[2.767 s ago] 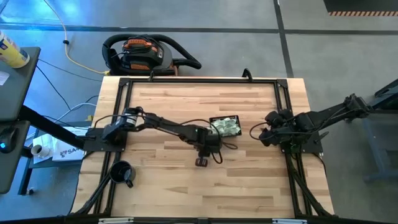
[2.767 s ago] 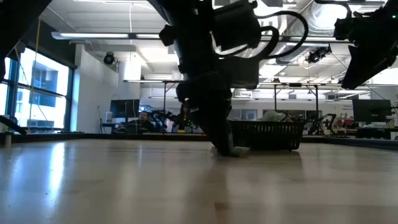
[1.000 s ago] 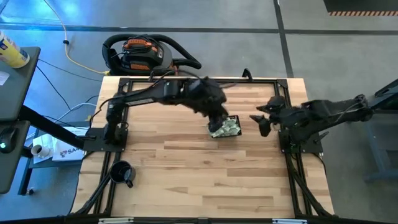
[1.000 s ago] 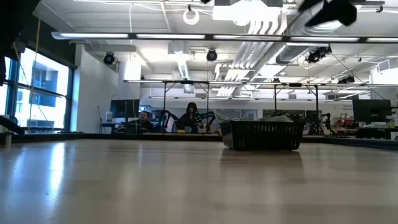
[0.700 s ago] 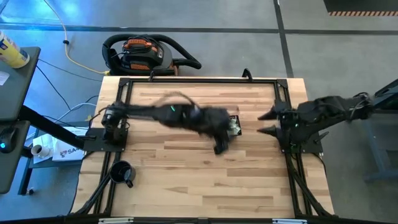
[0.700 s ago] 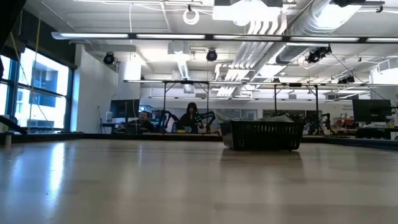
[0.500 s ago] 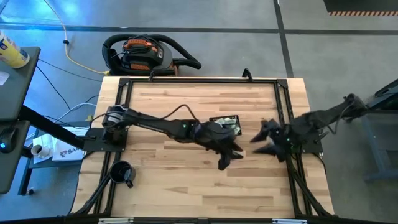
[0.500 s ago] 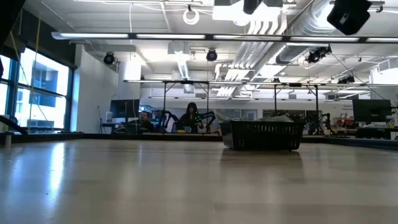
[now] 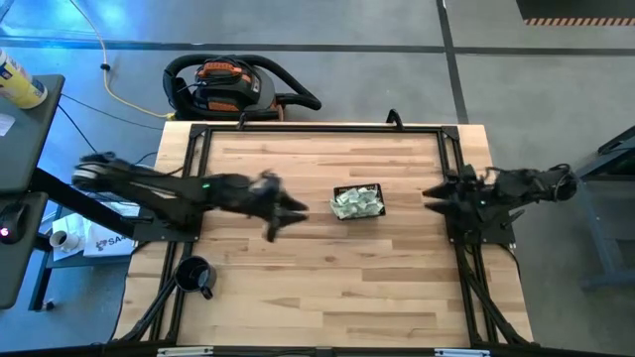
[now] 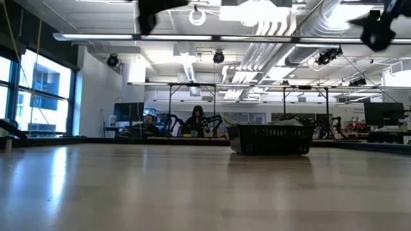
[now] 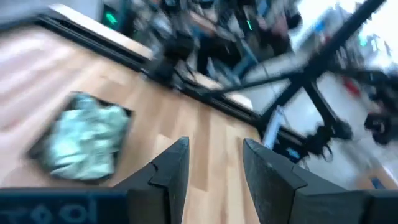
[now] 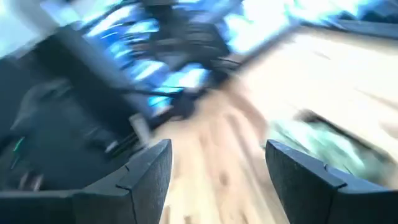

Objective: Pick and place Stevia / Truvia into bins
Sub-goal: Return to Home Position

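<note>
Over the bench (image 9: 327,283), we see left jaws and right jaws parted, empty, flanking the black basket (image 9: 359,186) of sachets (image 9: 355,204); a low swing could clip it.

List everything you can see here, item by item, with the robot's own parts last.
Sachets: a heap, too many to count, pale green and white, inside the basket.
Basket: one, black, mesh walls, on the table right of centre.
Mug: one, black, with a handle, at the table's near left corner.
Table: one, light wood, dark frame round it.
Vacuum cleaner: one, black and orange, on the floor beyond the table's far edge.
Bottle: one, yellow, on the side desk at far left.
People: two seen, dark clothes, in the room behind the table.
Left gripper: one, dark, open, empty, left of the basket.
Right gripper: one, dark, open, empty, right of the basket.
</note>
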Controlling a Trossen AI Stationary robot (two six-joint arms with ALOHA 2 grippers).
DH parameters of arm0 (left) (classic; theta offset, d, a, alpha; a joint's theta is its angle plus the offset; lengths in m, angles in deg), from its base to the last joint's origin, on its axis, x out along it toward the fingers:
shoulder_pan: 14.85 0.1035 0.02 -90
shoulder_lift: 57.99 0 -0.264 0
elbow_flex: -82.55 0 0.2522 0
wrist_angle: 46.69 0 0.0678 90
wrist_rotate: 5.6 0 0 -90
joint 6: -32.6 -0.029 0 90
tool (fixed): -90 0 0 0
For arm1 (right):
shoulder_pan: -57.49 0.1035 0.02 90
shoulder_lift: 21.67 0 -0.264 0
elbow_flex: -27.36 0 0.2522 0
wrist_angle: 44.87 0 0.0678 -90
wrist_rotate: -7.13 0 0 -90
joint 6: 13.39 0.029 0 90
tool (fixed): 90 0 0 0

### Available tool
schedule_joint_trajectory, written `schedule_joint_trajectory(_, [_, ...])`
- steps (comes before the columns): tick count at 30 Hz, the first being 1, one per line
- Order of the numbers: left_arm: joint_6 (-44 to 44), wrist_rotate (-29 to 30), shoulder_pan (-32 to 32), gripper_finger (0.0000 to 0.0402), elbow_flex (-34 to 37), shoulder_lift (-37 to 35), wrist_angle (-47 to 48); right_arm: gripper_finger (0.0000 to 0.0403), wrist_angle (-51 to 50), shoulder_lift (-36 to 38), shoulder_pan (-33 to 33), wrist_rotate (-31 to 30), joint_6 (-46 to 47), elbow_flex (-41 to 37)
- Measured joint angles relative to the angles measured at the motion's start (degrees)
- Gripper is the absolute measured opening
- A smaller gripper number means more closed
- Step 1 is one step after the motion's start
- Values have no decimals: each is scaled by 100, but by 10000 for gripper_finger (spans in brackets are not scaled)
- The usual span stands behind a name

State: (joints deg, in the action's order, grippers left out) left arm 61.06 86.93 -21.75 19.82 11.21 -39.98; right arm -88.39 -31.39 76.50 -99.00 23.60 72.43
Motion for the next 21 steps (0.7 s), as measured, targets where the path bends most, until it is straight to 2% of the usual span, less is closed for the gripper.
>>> schedule_joint_trajectory(2, [187,401,-98,184,856,-669,-432,249,-453,163,0,-483,627,-24])
schedule_joint_trajectory(4, [290,600,-215,184,1684,-1286,-853,249,-111,291,0,-598,178,-104])
schedule_joint_trajectory(7, [330,592,-299,184,2611,-2079,-1781,249,966,368,2,-306,-917,-338])
schedule_joint_trajectory(13, [351,290,9,184,3794,-3327,-1946,249,3616,336,0,-126,-1794,-1439])
schedule_joint_trajectory(16, [352,-348,653,184,4073,-3845,-1743,249,5011,304,0,-275,-2025,-2234])
schedule_joint_trajectory(19, [266,-1515,1558,184,4089,-4299,-1134,249,6133,312,-46,-506,-2324,-2775])
schedule_joint_trajectory(21, [188,-2268,2174,184,4089,-4565,-751,249,6398,314,-123,-625,-2404,-2973])
